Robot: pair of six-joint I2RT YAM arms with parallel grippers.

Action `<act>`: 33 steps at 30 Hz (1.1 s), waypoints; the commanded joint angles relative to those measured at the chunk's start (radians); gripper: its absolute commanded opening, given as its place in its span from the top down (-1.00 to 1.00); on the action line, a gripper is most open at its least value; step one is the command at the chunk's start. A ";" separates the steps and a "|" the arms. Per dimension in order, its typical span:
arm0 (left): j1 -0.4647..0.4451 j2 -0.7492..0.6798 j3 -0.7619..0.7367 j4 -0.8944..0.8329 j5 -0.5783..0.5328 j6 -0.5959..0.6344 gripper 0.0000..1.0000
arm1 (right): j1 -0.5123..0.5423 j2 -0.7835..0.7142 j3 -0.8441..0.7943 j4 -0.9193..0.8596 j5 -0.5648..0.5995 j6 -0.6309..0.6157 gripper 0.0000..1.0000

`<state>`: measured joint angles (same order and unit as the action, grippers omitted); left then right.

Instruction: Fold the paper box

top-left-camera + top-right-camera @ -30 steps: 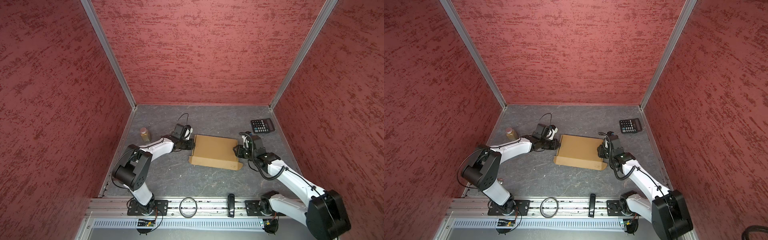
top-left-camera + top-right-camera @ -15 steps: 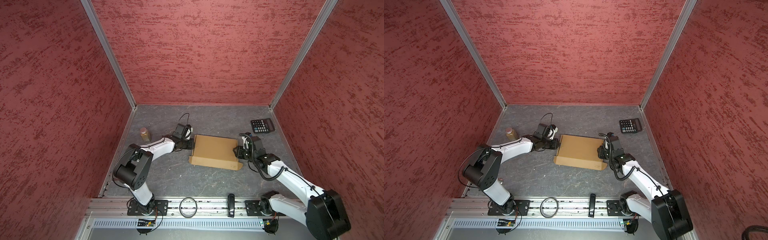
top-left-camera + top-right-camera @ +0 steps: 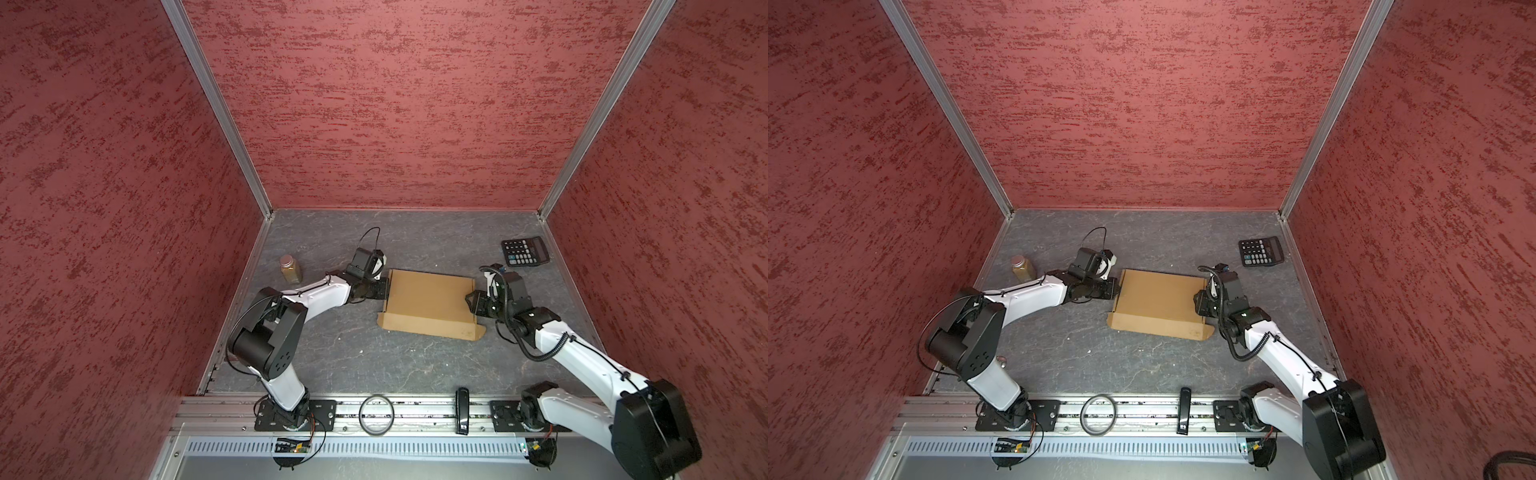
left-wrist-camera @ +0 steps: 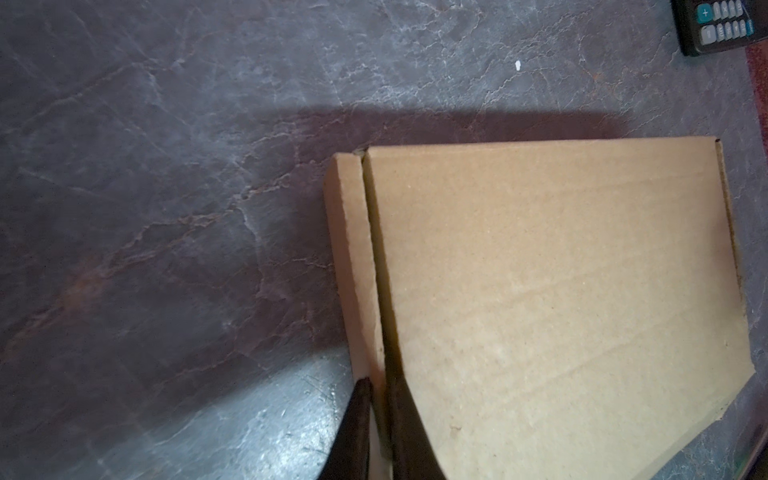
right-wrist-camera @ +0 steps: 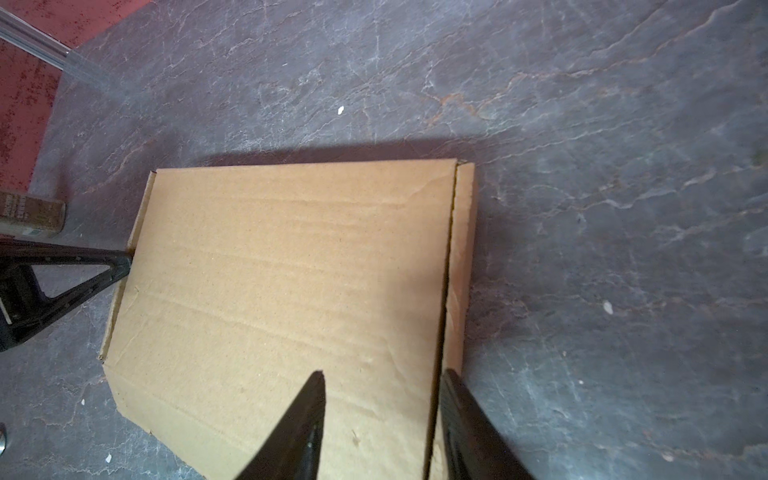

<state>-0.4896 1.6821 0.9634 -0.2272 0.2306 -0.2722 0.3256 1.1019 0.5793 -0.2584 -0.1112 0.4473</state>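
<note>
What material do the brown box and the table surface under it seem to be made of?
The paper box: brown corrugated cardboard, matte; faint parallel ridges and raw cut edges show. The table surface: dark grey, slate-like, pale veins, slight sheen; stone or printed mat, I cannot tell.

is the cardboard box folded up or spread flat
Folded up: the cardboard box has its lid down flat, side walls upright along both ends.

The paper box (image 5: 282, 291) lies closed on the grey counter (image 5: 623, 166). The right pincer (image 5: 382, 374) stands spread: one finger over the lid, the other outside the side wall. The left pincer (image 5: 121, 262) touches the opposite edge, tips together.
</note>
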 commanded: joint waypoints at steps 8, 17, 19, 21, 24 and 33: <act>0.007 0.022 -0.023 0.016 -0.033 0.002 0.78 | -0.047 -0.040 -0.025 0.038 -0.064 0.012 -0.39; 0.016 0.028 -0.046 0.032 -0.036 0.003 0.79 | -0.113 -0.019 -0.057 0.097 -0.201 0.049 -0.51; 0.019 0.030 -0.052 0.036 -0.034 0.004 0.79 | -0.126 -0.011 -0.065 0.108 -0.237 0.054 -0.53; 0.020 0.030 -0.057 0.037 -0.037 0.005 0.80 | -0.134 0.001 -0.071 0.110 -0.255 0.058 -0.53; 0.024 0.033 -0.063 0.043 -0.036 0.003 0.79 | -0.144 0.009 -0.083 0.118 -0.268 0.065 -0.55; 0.030 0.044 -0.075 0.055 -0.034 0.004 0.80 | -0.169 0.034 -0.143 0.214 -0.355 0.101 -0.59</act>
<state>-0.4683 1.6852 0.9195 -0.1379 0.2249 -0.2729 0.1665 1.1217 0.4564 -0.1173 -0.4099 0.5201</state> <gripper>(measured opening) 0.101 0.795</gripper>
